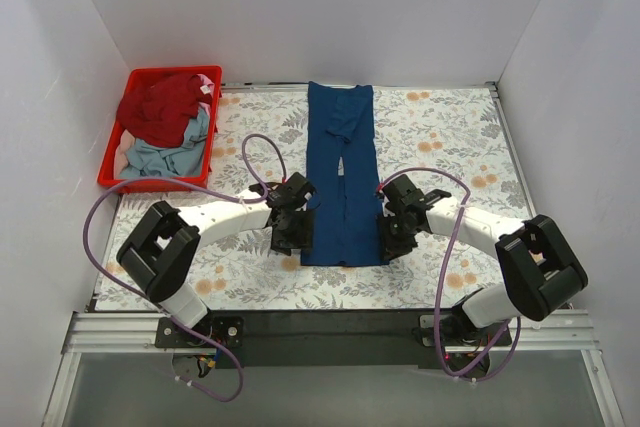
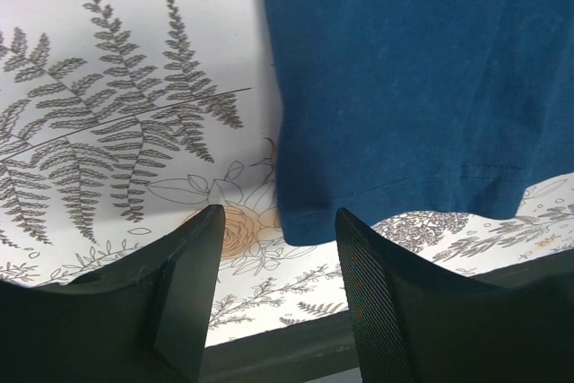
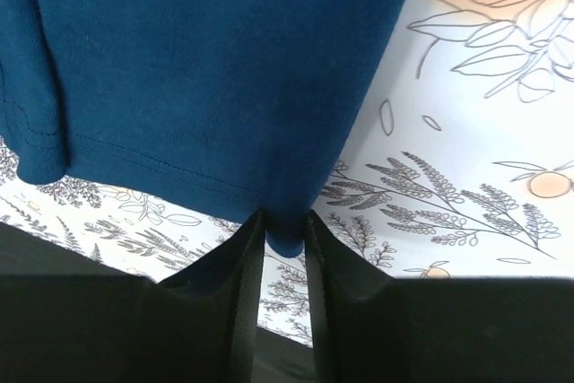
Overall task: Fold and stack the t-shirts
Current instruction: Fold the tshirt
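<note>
A table (image 1: 450,137) covered in a fern-and-flower print holds a navy t-shirt (image 1: 340,147), folded into a long narrow strip down the middle. At the far left, a red plastic crate (image 1: 140,184) contains a crumpled dark red shirt (image 1: 160,107) and a pale grey-blue shirt (image 1: 165,157). Only the wrist views show the navy shirt's stitched near hem. The left gripper (image 2: 280,221) is spread, its textured black fingers just before one corner. The right gripper (image 3: 285,226) pinches the other corner.
</note>
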Controlling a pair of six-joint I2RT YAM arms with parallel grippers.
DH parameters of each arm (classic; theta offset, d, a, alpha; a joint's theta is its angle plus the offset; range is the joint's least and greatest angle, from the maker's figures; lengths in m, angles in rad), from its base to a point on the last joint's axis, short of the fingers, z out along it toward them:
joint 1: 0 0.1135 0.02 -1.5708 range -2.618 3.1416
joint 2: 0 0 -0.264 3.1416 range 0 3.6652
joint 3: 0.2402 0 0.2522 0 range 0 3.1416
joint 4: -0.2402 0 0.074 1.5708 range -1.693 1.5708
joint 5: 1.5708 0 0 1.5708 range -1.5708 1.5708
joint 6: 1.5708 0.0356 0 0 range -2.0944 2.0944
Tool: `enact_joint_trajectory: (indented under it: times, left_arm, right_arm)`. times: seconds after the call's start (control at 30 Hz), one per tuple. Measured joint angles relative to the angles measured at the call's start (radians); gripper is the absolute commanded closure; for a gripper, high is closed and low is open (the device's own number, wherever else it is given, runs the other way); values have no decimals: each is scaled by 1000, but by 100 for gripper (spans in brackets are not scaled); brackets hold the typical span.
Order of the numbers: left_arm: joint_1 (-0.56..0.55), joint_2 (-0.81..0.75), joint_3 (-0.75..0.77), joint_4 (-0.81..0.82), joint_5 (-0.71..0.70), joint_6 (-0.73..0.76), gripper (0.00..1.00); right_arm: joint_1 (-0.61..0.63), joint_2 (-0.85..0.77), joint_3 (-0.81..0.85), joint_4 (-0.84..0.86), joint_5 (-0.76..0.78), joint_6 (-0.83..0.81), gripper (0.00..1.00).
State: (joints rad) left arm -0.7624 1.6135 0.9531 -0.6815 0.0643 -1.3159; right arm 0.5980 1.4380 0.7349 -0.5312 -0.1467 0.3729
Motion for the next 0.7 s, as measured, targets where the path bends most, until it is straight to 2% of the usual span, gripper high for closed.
enact_joint_trajectory:
  times: [0.1,0.13,0.17,0.67,0.7]
  left_arm:
    - [-10,4,11,-4,3,1,49]
    - [-13,4,13,-4,3,1,49]
    - [-15,5,14,-6,4,2,50]
    - [-45,72,49,-37,4,3,62]
    - [-48,77,55,-42,4,3,65]
  right_arm:
    - [6,5,0,6,-2,4,87]
    - [8,8,0,7,-2,6,96]
    - [8,9,0,8,-3,6,99]
    - [8,8,-5,17,-8,13,99]
    - [8,8,-5,18,-10,13,99]
